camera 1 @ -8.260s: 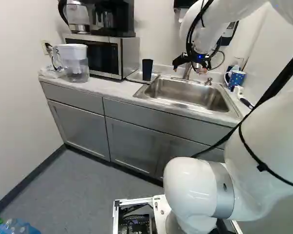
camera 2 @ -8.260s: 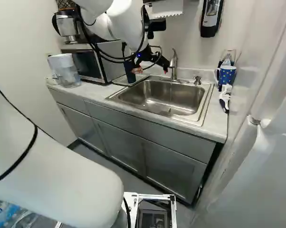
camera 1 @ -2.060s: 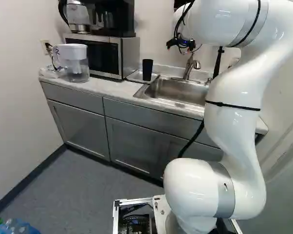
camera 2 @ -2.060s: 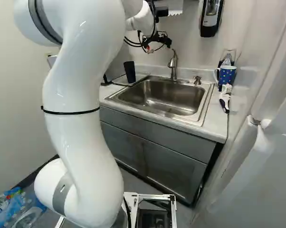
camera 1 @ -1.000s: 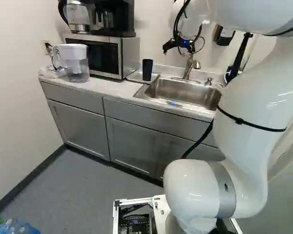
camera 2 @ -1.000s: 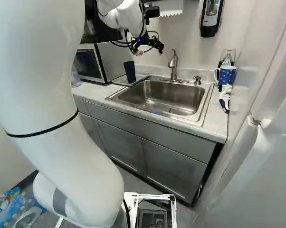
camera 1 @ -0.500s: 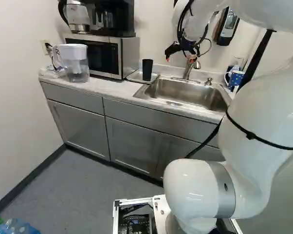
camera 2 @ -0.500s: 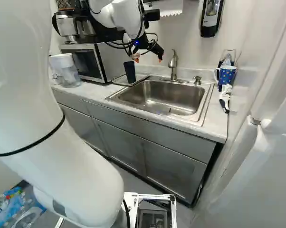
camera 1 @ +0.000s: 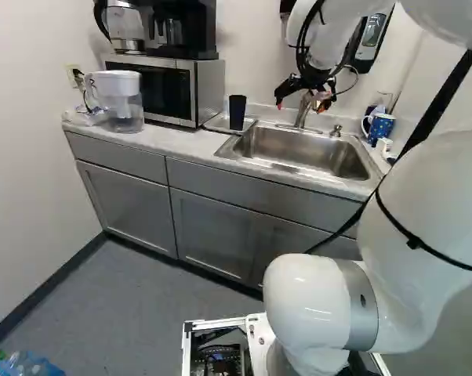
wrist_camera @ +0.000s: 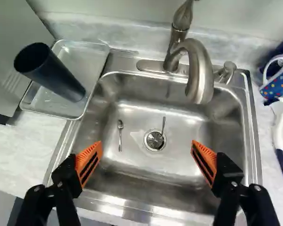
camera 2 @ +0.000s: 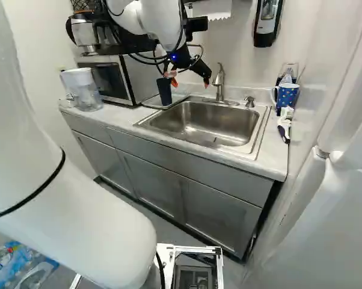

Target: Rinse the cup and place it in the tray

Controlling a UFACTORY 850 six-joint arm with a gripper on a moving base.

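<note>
While the pincer hangs open above the sink, orange-padded fingers well apart, a small spoon lies down in it. Next outward, the faucet; then the dark cup (upright, by my eye), standing in the metal tray beside the sink. Opposite side: spotted blue mug, on the counter.
</note>
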